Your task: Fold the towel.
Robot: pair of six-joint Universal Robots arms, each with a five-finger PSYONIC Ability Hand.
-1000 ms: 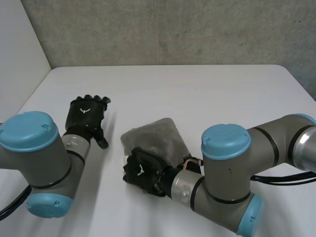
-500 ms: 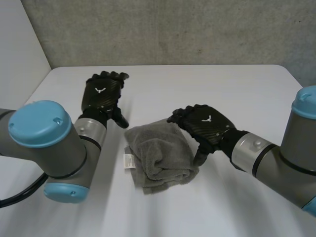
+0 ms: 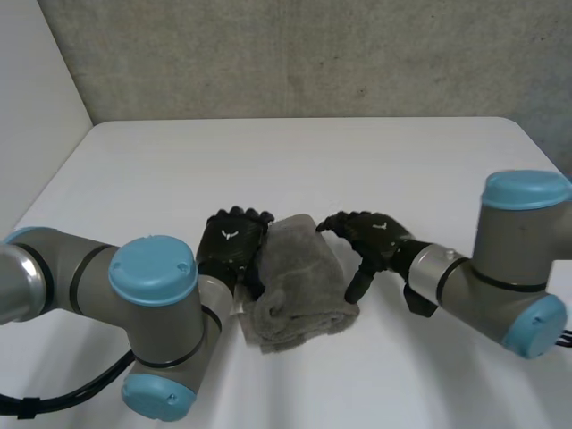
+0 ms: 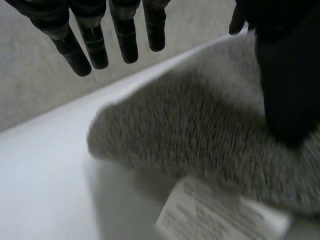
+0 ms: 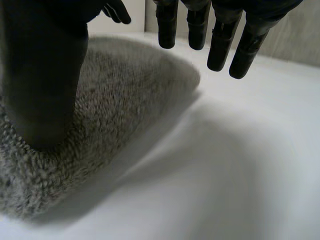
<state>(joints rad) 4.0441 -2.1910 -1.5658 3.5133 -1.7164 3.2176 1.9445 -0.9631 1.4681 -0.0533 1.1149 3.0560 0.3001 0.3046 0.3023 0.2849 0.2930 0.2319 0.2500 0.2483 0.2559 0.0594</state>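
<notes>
Head view: a grey towel (image 3: 299, 281), folded into a thick bundle, lies near the middle of the white tabletop (image 3: 295, 161). The left robot hand (image 3: 234, 246) sits against its left edge and the right robot hand (image 3: 371, 237) against its right edge.

Left wrist view: the left robot hand's fingers (image 4: 125, 35) hang straight and apart, gripping nothing. Its thumb rests on the towel (image 4: 200, 135). A white label (image 4: 215, 215) pokes out beneath the fold.

Right wrist view: the right robot hand's fingers (image 5: 220, 40) are straight and apart too, with the thumb pressed onto the towel (image 5: 125, 95).
</notes>
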